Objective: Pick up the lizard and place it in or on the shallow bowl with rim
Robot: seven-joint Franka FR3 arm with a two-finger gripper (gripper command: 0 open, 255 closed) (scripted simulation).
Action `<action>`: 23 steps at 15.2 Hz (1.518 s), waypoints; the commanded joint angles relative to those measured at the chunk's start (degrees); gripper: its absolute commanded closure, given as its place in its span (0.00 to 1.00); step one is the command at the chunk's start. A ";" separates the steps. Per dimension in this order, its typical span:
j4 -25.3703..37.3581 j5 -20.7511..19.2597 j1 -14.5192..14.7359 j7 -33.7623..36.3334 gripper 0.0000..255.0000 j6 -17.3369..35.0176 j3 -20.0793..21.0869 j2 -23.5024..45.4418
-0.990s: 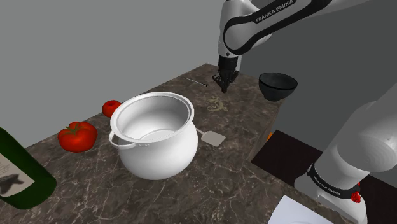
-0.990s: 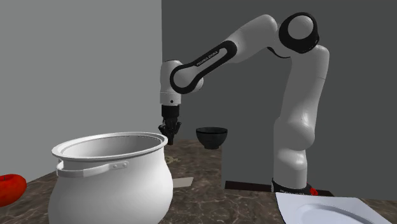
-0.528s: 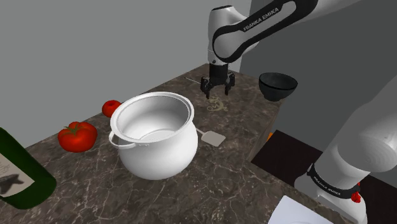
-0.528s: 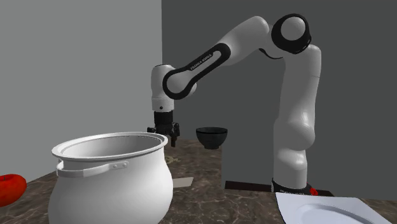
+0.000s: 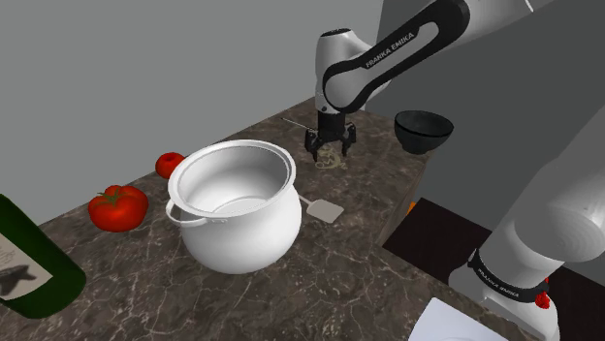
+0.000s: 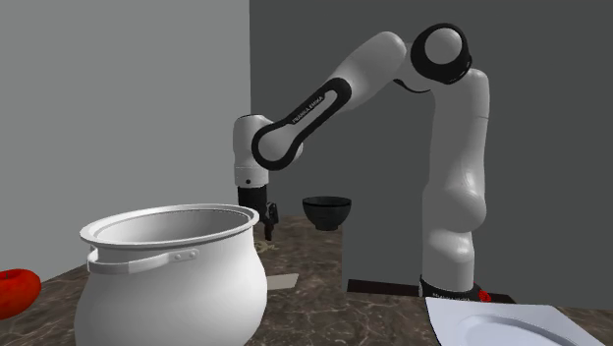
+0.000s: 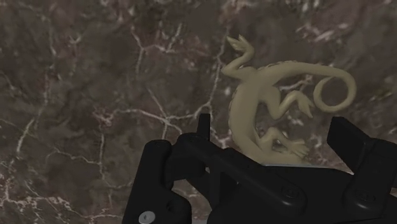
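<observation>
A pale tan lizard (image 5: 331, 164) lies flat on the dark marble counter (image 5: 359, 252), between the big white pot and the black bowl. My black gripper (image 5: 330, 151) hangs just above it, open, with the fingers pointing down. In the wrist view the lizard (image 7: 261, 108) with its curled tail lies between the spread fingers (image 7: 348, 137), and they do not touch it. The gripper (image 6: 265, 228) also shows just behind the pot's rim in the second exterior view. A white shallow dish with a rim (image 5: 456, 325) (image 6: 511, 329) lies near the stand.
A big white pot (image 5: 236, 203) stands mid-counter, close to the gripper. A black bowl (image 5: 424, 129) sits at the counter's far corner. Two tomatoes (image 5: 118, 206) (image 5: 170, 163) and a dark green bottle (image 5: 29, 262) are at the shoulder view's left. A small white flat piece (image 5: 325, 207) lies beside the pot.
The gripper has gone from shut to open. It has moved toward the shoulder view's left and come down over the lizard.
</observation>
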 commanded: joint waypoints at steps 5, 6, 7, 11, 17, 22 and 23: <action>-0.07 -0.07 -0.01 0.06 0.00 0.35 0.00 0.26; -0.07 -0.07 -0.01 0.06 0.00 0.34 0.00 0.25; -0.07 -0.07 -0.01 0.06 1.00 0.34 0.00 0.25; -0.07 -0.06 -0.01 0.06 1.00 0.33 0.00 0.24; 0.26 0.07 0.00 -0.07 1.00 -0.44 -0.01 -0.22; 2.10 0.65 0.05 -0.63 1.00 -4.40 -0.09 -2.38; 2.50 0.74 0.06 -0.73 1.00 -5.19 -0.11 -2.77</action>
